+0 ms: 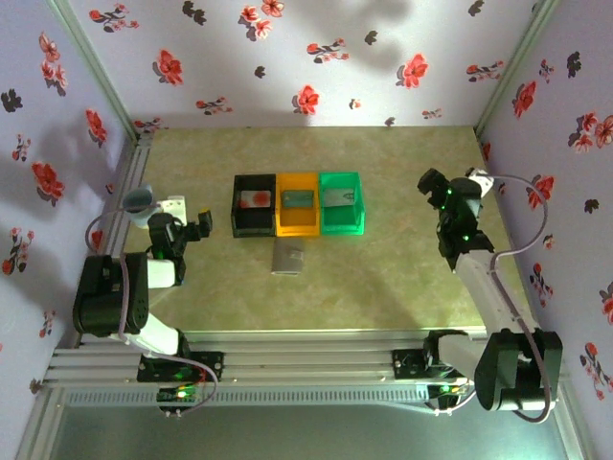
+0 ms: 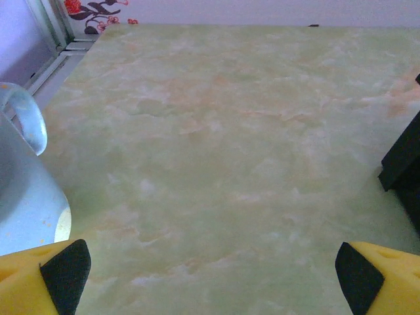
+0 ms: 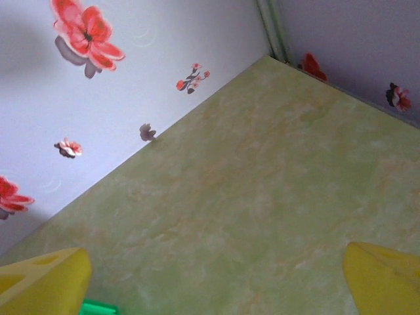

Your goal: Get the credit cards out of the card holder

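Floral wallpaper walls on three sides, marbled green-beige table.

The left gripper hangs low over the table with its jaws spread wide and nothing between them; the wrist view shows bare tabletop between the yellow fingers. A pale blue mug sits just beside the left finger, on its outer side. The black bin is to the right of these jaws, and its corner pokes in at the right edge of the wrist view.

The right gripper is raised and tilted towards the far wall, jaws also wide and holding nothing. A sliver of the green bin shows low in its wrist view near the left finger.

The bins stand in a row touching each other, black, then the orange bin, then green, between the two sets of jaws.

Credit cards: a white one with a red mark in the black bin, a grey-green one in the orange, a silvery grey one in the green.

The card holder lies flat on the table just in front of the orange bin, right of the left jaws, well left of the right jaws, and apart from both. Cannot tell if it is open or closed.
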You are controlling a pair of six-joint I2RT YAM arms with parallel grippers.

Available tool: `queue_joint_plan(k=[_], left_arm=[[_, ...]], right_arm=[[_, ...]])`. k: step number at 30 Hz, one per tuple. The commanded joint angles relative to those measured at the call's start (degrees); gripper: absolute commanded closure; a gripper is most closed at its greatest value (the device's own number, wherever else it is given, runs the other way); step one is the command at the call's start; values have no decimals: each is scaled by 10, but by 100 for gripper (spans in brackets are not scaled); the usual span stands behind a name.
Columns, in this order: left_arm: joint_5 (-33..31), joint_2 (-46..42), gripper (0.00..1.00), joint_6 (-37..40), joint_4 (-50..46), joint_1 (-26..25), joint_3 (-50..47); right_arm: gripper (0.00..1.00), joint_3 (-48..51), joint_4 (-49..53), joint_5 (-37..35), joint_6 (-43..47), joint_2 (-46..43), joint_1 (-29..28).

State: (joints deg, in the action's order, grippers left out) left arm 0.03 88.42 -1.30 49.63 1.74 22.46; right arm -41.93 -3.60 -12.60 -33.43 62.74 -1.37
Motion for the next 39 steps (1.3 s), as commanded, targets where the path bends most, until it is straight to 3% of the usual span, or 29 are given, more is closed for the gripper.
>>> queue_joint_plan(k=[1,4,8,11,14,17,21,26,30,33,39], left_arm=[[-13,-3,0,1,-3,1,6],[-16,-1,0,6,-2,-3,6],[-25,-8,0,5,-6,-5,7],[-68,-66,0,-21,-115,-5,41],[-53,-100,0,-26,-242,-7,100],[-61,-151,0,-142,-368,-7,160],[7,-177,0,-241,-541,-5,266],[118,-171,0,-327,-667,-3,344],[250,-185,0,-344,-673,-9,331],[232,-251,0,-357,-649,-35,263],[112,-362,0,-348,-684,-117,182]], right_arm=[[1,-1,36,25,-43,-13,3],[1,-2,57,76,-35,-14,0],[1,20,70,78,-32,-27,-25],[1,15,98,52,-14,-15,-73],[1,-10,140,13,1,9,-126],[1,-25,163,1,-6,15,-163],[1,-47,206,-27,-9,18,-236],[5,-61,257,-53,-26,40,-335],[8,-53,260,-62,-65,61,-410],[9,-70,264,-95,-87,93,-474],[12,-151,280,-128,-111,203,-563]])
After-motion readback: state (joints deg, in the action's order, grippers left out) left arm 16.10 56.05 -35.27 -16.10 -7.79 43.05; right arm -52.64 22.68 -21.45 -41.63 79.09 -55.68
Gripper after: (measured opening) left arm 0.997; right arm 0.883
